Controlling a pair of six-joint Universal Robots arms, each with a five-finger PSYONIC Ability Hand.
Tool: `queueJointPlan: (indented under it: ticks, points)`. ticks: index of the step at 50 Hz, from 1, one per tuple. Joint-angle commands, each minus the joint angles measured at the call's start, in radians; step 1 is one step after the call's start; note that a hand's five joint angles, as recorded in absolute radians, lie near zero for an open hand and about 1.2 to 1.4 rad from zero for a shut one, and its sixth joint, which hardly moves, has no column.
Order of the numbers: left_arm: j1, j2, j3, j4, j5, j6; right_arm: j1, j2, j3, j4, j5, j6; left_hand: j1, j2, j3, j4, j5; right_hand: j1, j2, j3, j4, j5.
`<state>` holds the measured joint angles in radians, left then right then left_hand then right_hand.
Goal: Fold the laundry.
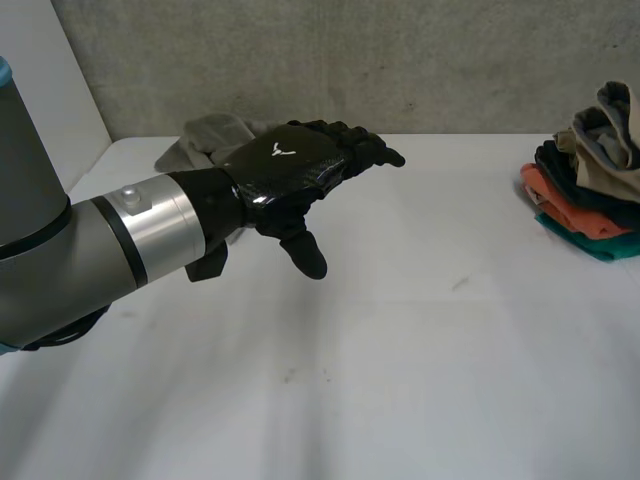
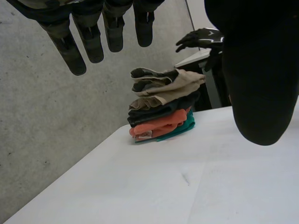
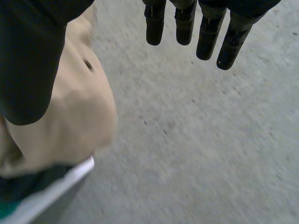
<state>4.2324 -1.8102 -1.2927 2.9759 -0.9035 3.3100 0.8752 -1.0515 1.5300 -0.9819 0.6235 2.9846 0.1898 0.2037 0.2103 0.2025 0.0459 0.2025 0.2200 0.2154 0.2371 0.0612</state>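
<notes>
A crumpled grey-beige garment (image 1: pixel 210 135) lies at the table's far left edge. My left hand (image 1: pixel 285 165) hovers open just in front of it, fingers straight and thumb hanging down, holding nothing. At the table's right edge stands a stack of folded clothes (image 1: pixel 590 185), teal and orange at the bottom, dark pieces in the middle, beige on top. In the left wrist view the stack (image 2: pixel 161 112) lies beyond my straight fingers (image 2: pixel 88 37). My right hand (image 2: pixel 201 38) hangs open past the stack, off the table's edge. Its straight fingers (image 3: pixel 196 23) hold nothing; the beige top piece (image 3: pixel 79 116) lies beside its thumb.
The white table (image 1: pixel 420 330) stretches bare between the garment and the stack. A grey concrete wall (image 1: pixel 400 60) stands behind the table. The same wall stands ahead of my right hand, beyond the table's edge (image 3: pixel 56 186).
</notes>
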Motion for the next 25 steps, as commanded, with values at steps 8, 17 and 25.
queueJointPlan:
  ticks: [8,17,25]
  points:
    - [0.001,0.002,0.003,0.000,0.001,-0.010,-0.090,-0.064,0.041,0.029,0.016,-0.021,-0.014,-0.028,-0.035,-0.027,-0.045,-0.028,-0.046,-0.041,-0.063,-0.061]
    - [0.003,0.003,0.004,0.000,0.001,-0.013,-0.088,-0.100,-0.111,0.173,0.239,-0.029,-0.014,-0.028,-0.035,-0.027,-0.045,-0.028,-0.046,-0.041,-0.063,-0.061]
    - [0.011,0.002,0.006,0.000,0.001,-0.013,-0.050,-0.223,0.004,0.400,0.113,-0.030,-0.014,-0.028,-0.035,-0.027,-0.045,-0.028,-0.046,-0.041,-0.063,-0.061]
